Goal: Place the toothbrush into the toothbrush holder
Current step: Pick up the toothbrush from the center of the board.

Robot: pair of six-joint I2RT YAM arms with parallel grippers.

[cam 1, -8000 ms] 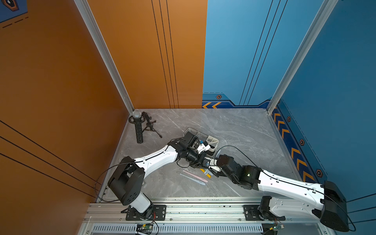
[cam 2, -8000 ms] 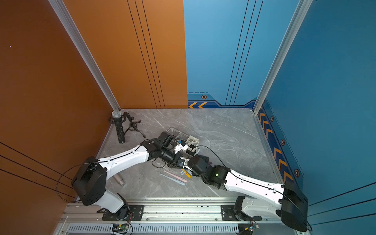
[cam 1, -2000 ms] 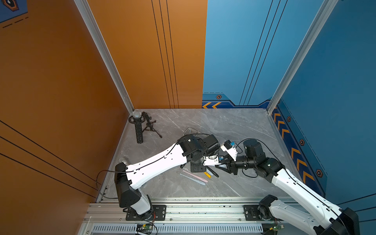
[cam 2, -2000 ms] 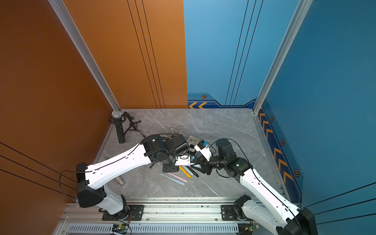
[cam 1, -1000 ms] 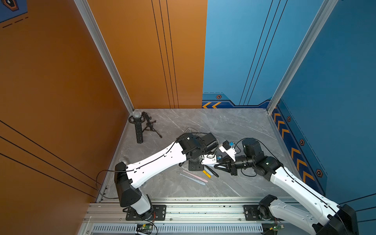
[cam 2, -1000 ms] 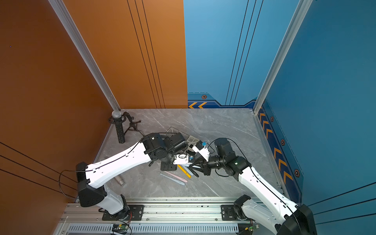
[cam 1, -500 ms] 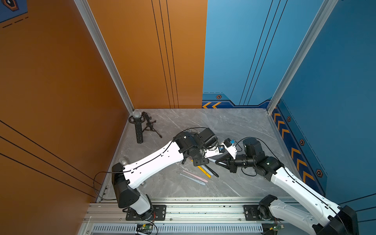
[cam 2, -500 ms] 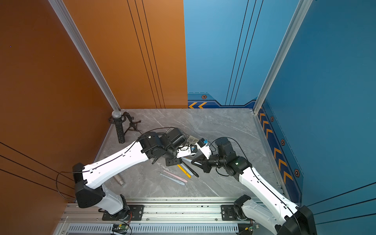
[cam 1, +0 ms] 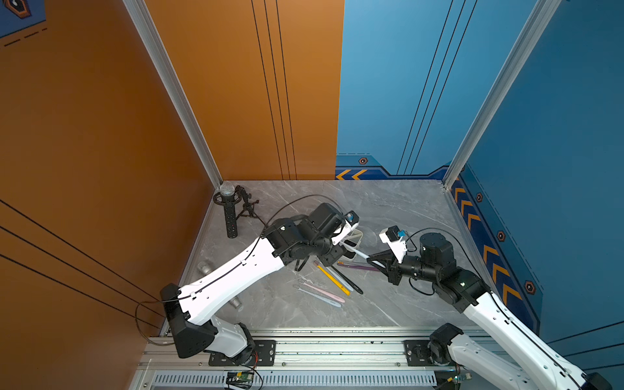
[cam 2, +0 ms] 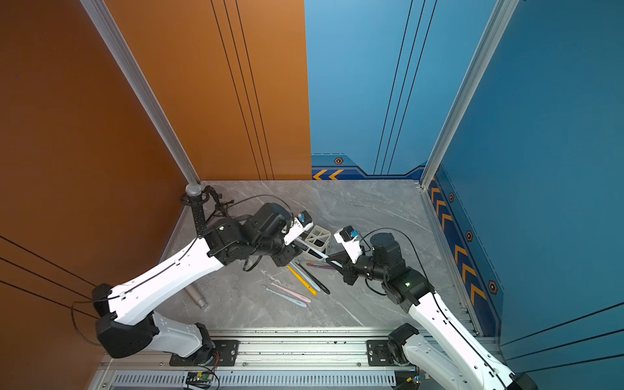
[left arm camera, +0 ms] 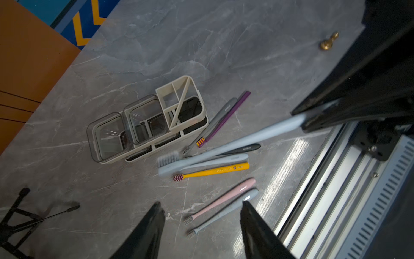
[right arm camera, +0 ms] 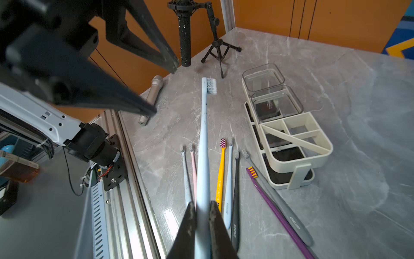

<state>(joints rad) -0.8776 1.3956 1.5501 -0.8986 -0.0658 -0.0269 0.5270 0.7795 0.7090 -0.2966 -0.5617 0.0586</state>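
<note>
Handover stage, seen from both top views and both wrist views. The light-blue toothbrush (right arm camera: 203,134) is clamped at its handle end between the jaws of the right gripper (right arm camera: 202,208) and is held clear of the grey table (left arm camera: 201,44). Its bristle head is directed towards the left gripper (left arm camera: 201,205).

The toothbrush is carried above the row of loose brushes, among them a yellow brush (left arm camera: 215,171), a pink brush (left arm camera: 224,199) and a purple brush (left arm camera: 226,118). It lies just beside the toothbrush holder (left arm camera: 172,83), not in it. The white divided compartment and both clear cups are seen without a brush inside.

Change from earlier frames: one second before, the left jaws were together close to the toothbrush; they are now parted, with nothing between them, so the toothbrush is borne by the right gripper alone. Eight seconds before, both arms were stretched low over the loose brushes. The right arm is now raised, and the loose brushes and the holder are unmoved. A black microphone stand (right arm camera: 218,44) is seen at the far corner.
</note>
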